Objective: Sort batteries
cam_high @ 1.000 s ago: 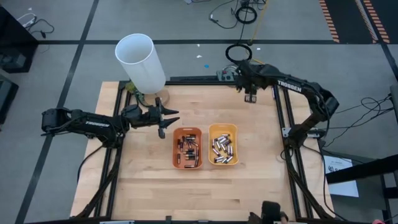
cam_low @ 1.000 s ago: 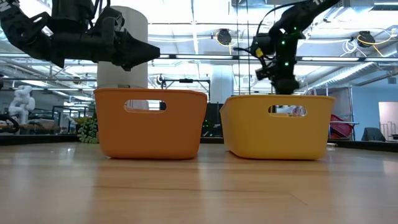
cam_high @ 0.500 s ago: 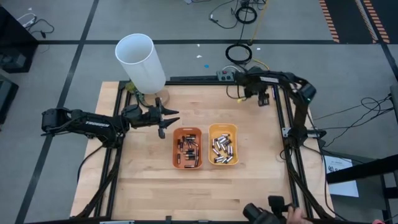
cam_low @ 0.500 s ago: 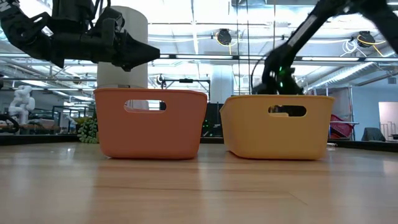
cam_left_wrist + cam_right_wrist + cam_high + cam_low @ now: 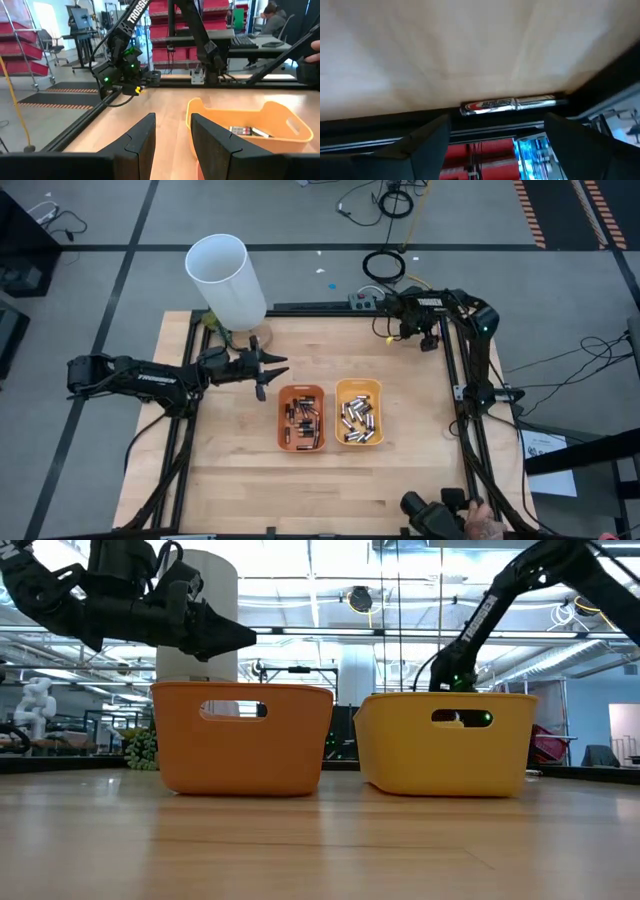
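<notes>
The batteries lie in two small plastic trays side by side near the middle of the worktop. The dark batteries with coppery ends fill the orange tray, and the silvery batteries fill the yellow tray just beside it, on the right arm's side. In the low view both trays stand upright with their handle slots facing the camera, and the walls hide what is inside them.

The left gripper hovers above the worktop just beside the orange tray's far corner, its fingers slightly spread and pinching nothing. In the left wrist view those two dark fingers stand apart over bare wood, with the yellow tray and a few silvery cells in it close ahead.

The right gripper is at the worktop's far right corner, well apart from the trays, next to the black frame rail. Its fingers are spread wide and empty; the right wrist view shows them apart over the worktop's edge.

A tall white tube stands at the far left corner, behind the left gripper. A coil of cable lies on the floor beyond the worktop.
</notes>
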You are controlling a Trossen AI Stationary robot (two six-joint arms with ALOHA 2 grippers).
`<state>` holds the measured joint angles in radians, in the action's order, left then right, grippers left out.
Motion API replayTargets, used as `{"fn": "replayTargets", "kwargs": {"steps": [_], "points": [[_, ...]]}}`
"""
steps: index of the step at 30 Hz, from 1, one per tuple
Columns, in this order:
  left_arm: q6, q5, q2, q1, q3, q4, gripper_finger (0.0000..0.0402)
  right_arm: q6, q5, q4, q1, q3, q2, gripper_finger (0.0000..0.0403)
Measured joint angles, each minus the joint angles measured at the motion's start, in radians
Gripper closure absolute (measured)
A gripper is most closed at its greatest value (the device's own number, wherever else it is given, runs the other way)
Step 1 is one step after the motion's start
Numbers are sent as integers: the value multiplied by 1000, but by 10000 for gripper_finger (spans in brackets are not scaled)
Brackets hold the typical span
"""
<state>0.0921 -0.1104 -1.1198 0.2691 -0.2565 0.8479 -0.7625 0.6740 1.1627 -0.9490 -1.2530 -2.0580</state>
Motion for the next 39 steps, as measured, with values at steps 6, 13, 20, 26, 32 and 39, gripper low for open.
{"fn": "replayTargets", "kwargs": {"steps": [6,13,20,26,32,39], "points": [[0,0,0,0,0,-5,267,13,10,51,-30,-30,-83,89],[-1,2,0,0,0,-11,267,-8,-31,44,-32,-37,-86,89],[-7,3,0,0,0,-23,267,39,-56,105,-42,-73,-120,89],[-8,3,0,0,0,-23,267,133,-103,208,-78,-141,-169,89],[-8,3,0,-1,0,-34,267,189,-142,274,-102,-192,-213,90],[-8,3,0,-1,0,-46,267,268,-237,324,-102,-189,-214,136]]}}
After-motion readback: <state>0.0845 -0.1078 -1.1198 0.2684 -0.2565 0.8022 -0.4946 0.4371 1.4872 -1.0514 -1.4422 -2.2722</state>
